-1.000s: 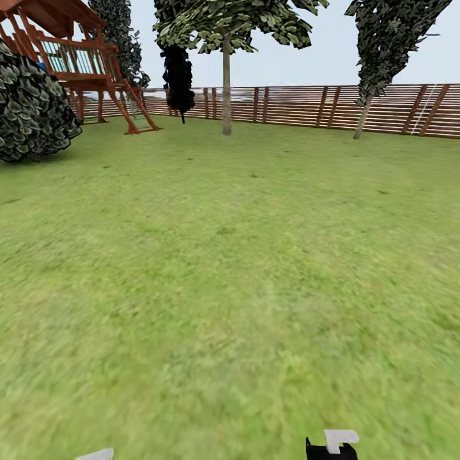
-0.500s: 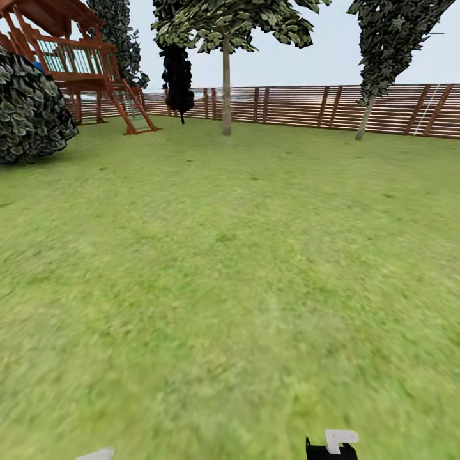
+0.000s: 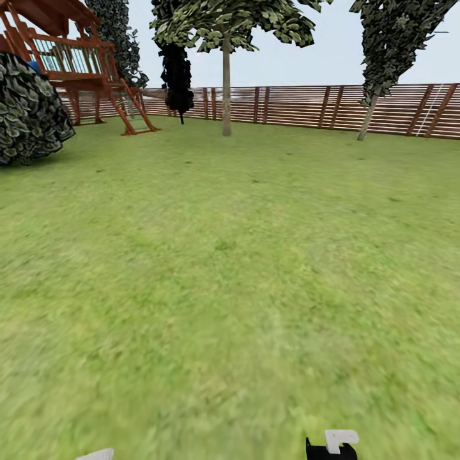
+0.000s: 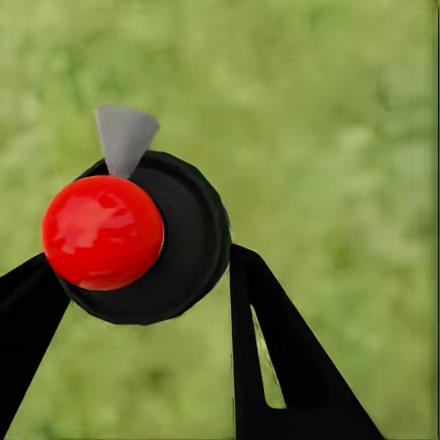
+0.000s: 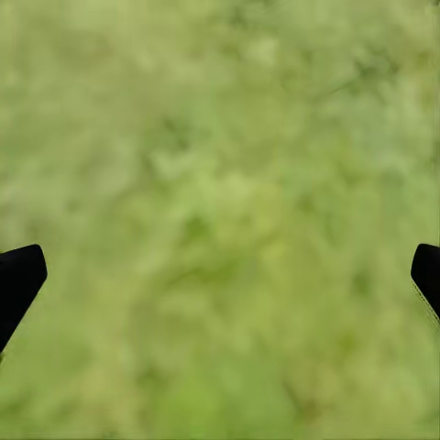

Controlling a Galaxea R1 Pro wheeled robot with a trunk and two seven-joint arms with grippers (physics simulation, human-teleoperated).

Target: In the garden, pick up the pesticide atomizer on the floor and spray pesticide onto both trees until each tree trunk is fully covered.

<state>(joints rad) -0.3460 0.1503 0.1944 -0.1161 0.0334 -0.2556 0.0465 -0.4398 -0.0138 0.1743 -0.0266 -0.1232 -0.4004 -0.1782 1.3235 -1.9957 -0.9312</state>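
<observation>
The left pincer (image 4: pixel 137 302) clamps the pesticide atomizer (image 4: pixel 137 238), the right pincer (image 5: pixel 220 275) gapes wide over lawn (image 5: pixel 220 183), and a tree trunk (image 3: pixel 226 89) stands at twelve o'clock in the head view.

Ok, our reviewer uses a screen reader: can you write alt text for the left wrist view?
The left gripper holds the pesticide atomizer, seen end-on: a red top on a round black body, clamped between two black fingers over blurred green lawn.

Open green grass lawn (image 3: pixel 230 275) runs unobstructed ahead to the brown horizontal-slat wooden fence (image 3: pixel 306 105) at its far edge — there stand a straight grey-tan tree trunk (image 3: pixel 226 89), a round dark-leaved bush (image 3: pixel 29 115) and a red-brown wooden play tower (image 3: pixel 76 57) at the far left corner.
</observation>
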